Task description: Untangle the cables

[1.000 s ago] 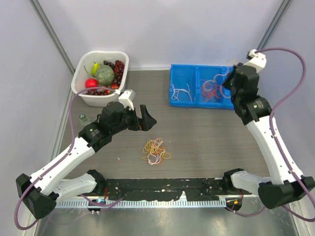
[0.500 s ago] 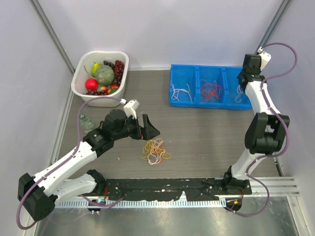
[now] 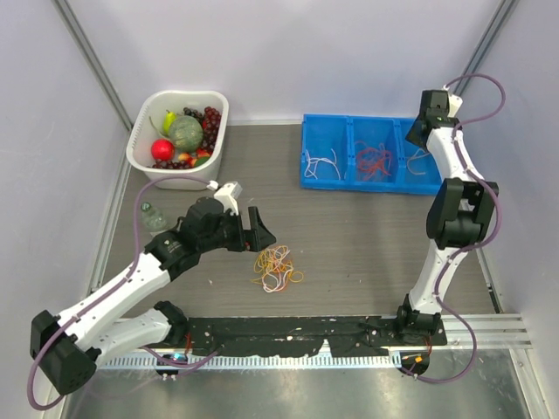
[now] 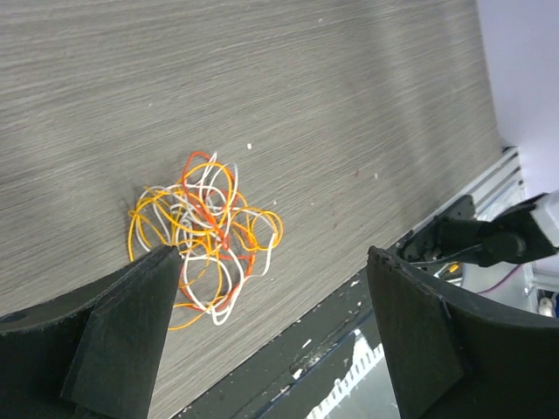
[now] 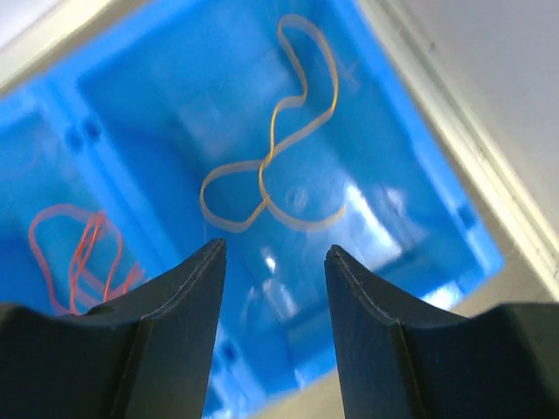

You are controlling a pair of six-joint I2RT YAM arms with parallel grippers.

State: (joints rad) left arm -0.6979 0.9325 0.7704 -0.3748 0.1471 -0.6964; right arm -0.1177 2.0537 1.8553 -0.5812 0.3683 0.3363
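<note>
Left black gripper (image 4: 271, 262): spread wide, empty, over orange-white cable tangle (image 4: 205, 231) near grey worktop's (image 3: 367, 236) front edge. Right gripper (image 5: 273, 255): parted, empty, over yellow cable loop (image 5: 266, 162) in blue tray (image 5: 113, 113).

Overhead from behind, wrist views close, downward

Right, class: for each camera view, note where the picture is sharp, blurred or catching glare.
Top view: even light, soft shadows, sheen on the metal strip. Left wrist view: the cable tangle is sharp. Right wrist view: the blue tray is blurred, with white glare on its floor beside the yellow cable.
</note>
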